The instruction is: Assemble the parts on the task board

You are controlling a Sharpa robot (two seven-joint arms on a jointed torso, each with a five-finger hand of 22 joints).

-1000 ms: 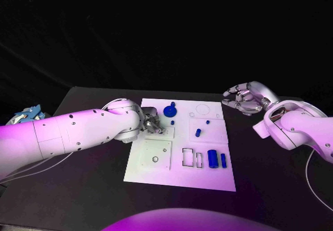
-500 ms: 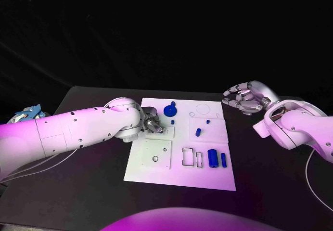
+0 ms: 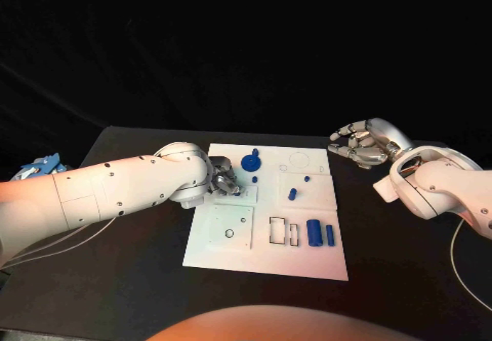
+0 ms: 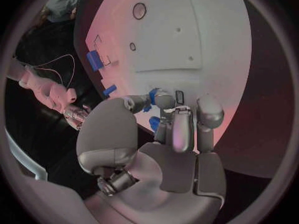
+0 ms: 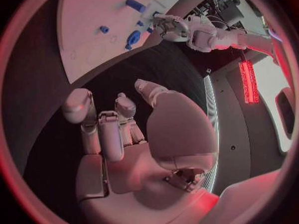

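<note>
The white board lies in the middle of the frame on the black table, and from what I can see the job is only partly done. In its lower right a fat blue cylinder and a thinner blue peg sit beside two outlined slots that look unfilled; the square plate in its lower left shows bare holes. A small blue piece lies near the middle, another tiny one just above it, and a round blue knob stands near the top edge. My left hand is over the board's left edge, just below that knob, fingers drawn together; in the left wrist view a small blue part shows at my fingertips, which I am holding still above the white surface. My right hand hangs off the board's upper right corner, over the table, fingers curled in with nothing in them. Most pieces, I reckon, remain to be placed.
</note>
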